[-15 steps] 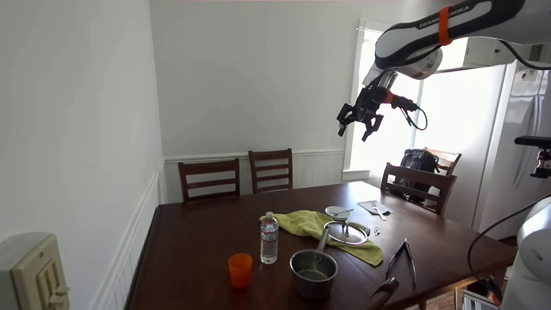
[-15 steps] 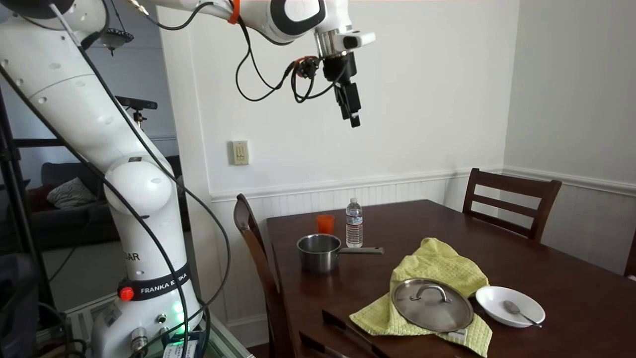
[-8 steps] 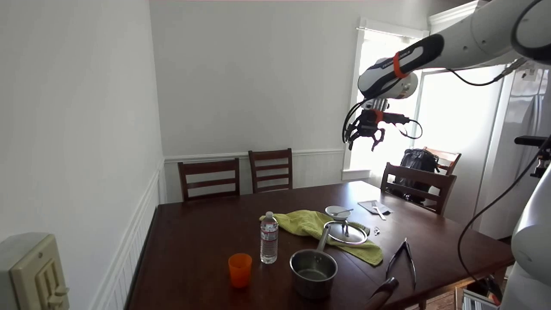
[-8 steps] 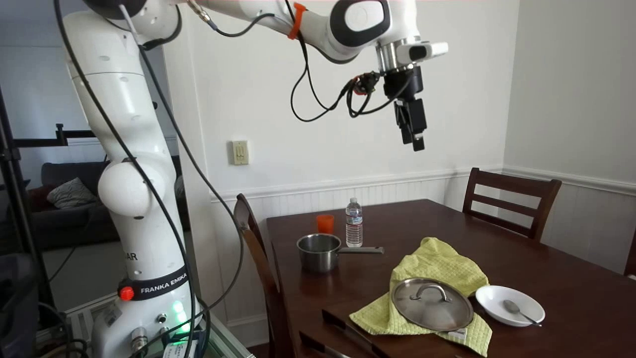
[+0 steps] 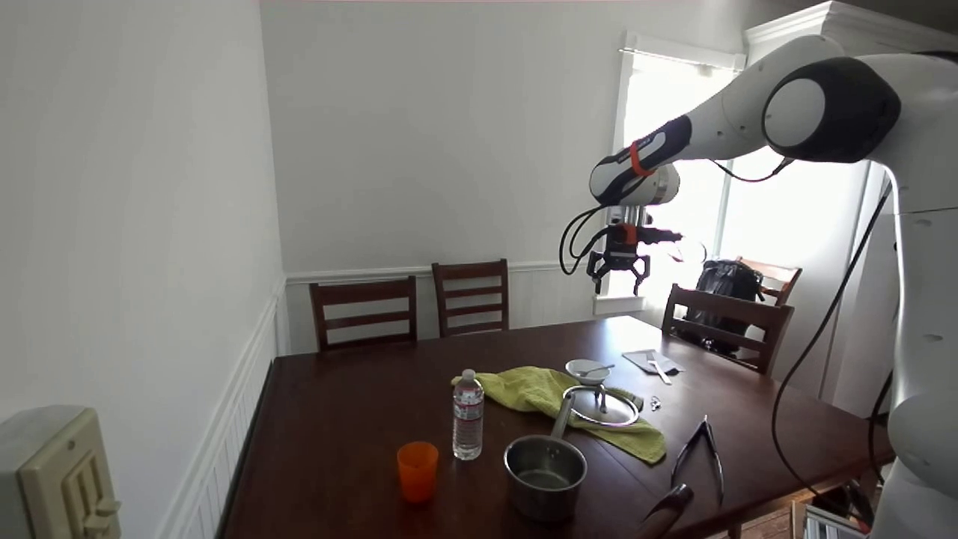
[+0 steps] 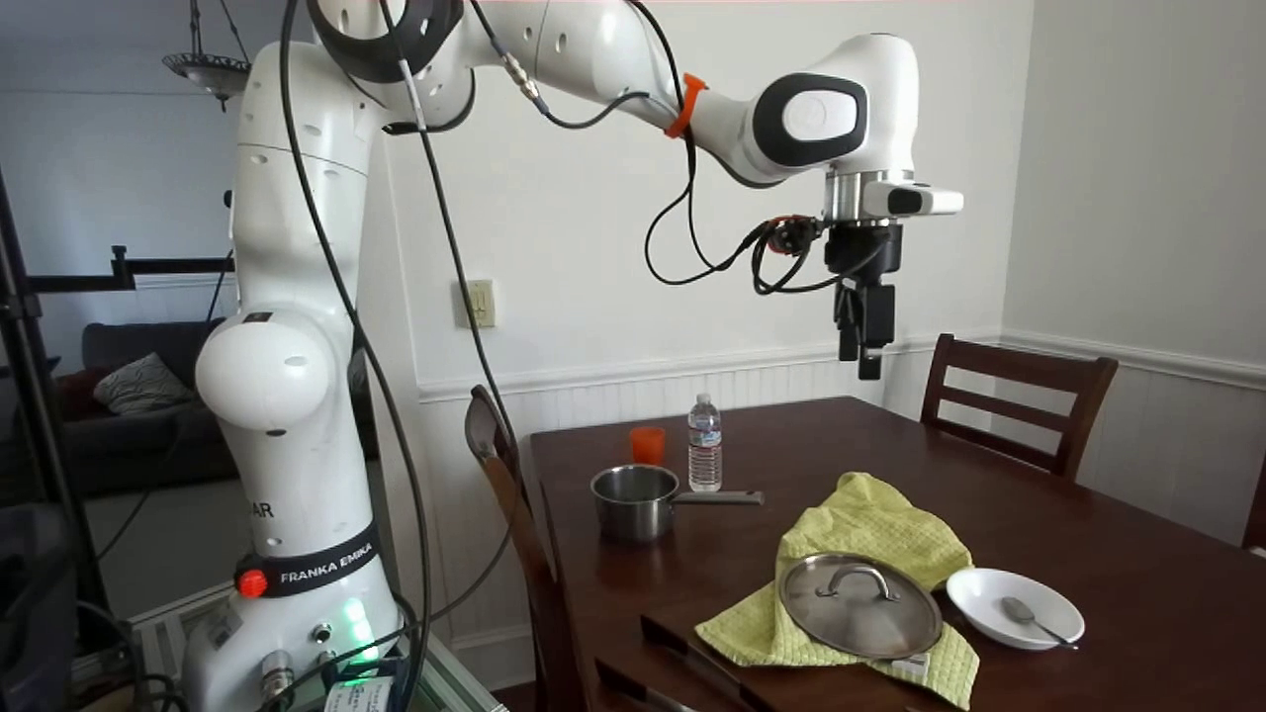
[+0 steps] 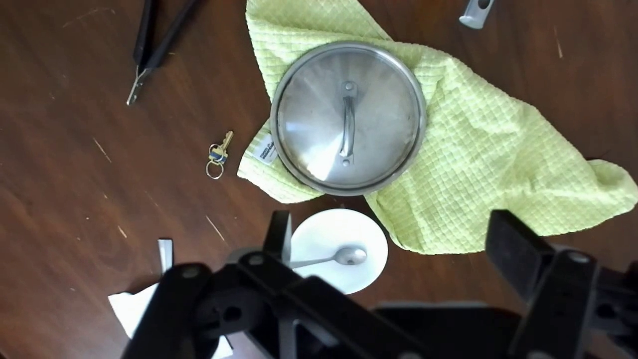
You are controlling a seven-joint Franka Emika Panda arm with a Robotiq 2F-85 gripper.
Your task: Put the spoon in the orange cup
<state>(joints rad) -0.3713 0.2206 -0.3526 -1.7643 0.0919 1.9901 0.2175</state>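
A metal spoon lies in a shallow white bowl, with part of its handle hidden behind a gripper finger in the wrist view. The spoon and bowl also show in an exterior view, the handle resting over the rim. The orange cup stands upright at the near end of the table beside the water bottle; it also shows in an exterior view. It is out of the wrist view. My gripper is open and empty, pointing down, well above the table.
A clear water bottle and a steel pot stand near the cup. A lid lies on a yellow-green towel beside the bowl. Tongs, keys and a napkin with a utensil lie around. Chairs stand at the edges.
My arm has come down and swung out over the table, moving left in an exterior view and right in the other view. The gripper stays open. The objects on the table have not moved.
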